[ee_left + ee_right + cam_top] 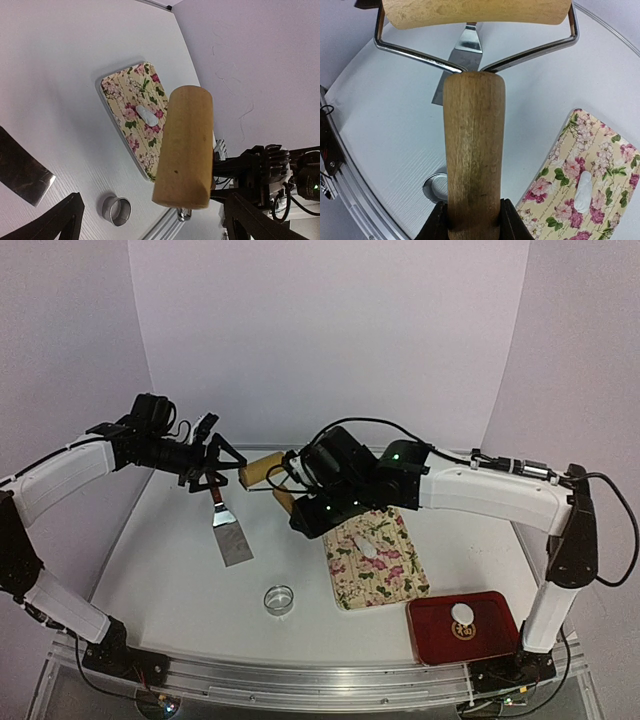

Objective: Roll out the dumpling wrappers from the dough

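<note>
My right gripper (pixel 472 220) is shut on the wooden handle (pixel 472 150) of a dough roller and holds it in the air. Its wooden barrel (pixel 262 470) points toward my left gripper (pixel 205 465), which stands open and holds nothing. In the left wrist view the barrel (pixel 185 147) hangs just ahead of my open fingers (pixel 60 220), apart from them. A small elongated piece of white dough (pixel 368 548) lies on the floral board (pixel 400 580), also in view as dough (pixel 583 191). One round dumpling wrapper (pixel 461 617) lies in the red tray (pixel 495 640).
A metal spatula (pixel 232 535) lies on the table below my left gripper. A metal ring cutter (pixel 279 599) stands near the front middle, left of the floral board. The red tray sits at the front right by the right arm's base.
</note>
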